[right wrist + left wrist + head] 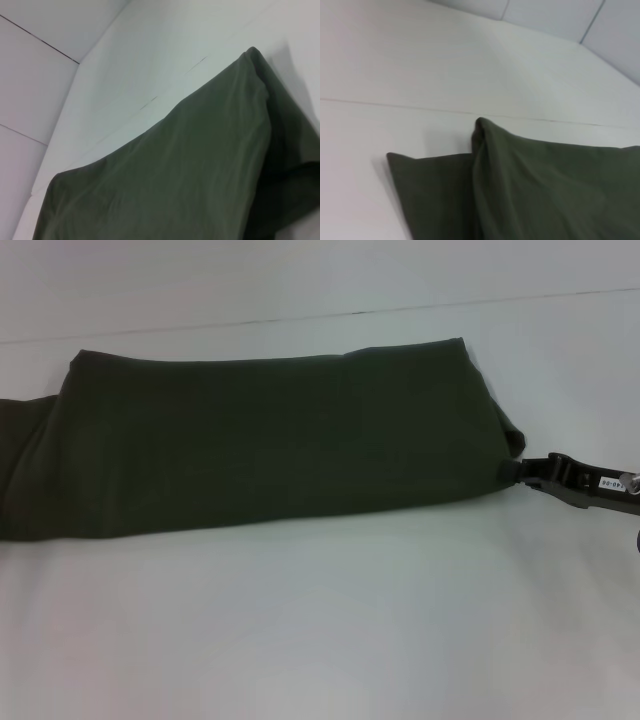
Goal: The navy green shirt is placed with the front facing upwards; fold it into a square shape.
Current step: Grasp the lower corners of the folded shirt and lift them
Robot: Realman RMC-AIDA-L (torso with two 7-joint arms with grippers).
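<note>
Navy green shirt (270, 440) folded into long band across white table (320, 620), plain side up, no lettering visible.

Nothing else on table; wall seam behind far edge. Band runs from right end off left frame edge in head view. Right gripper (512, 470) enters low from right, arm nearly level with tabletop, tip touching shirt's near right corner; looks pinched on fabric edge. Left gripper out of view; left wrist view shows only shirt's layered end.
</note>
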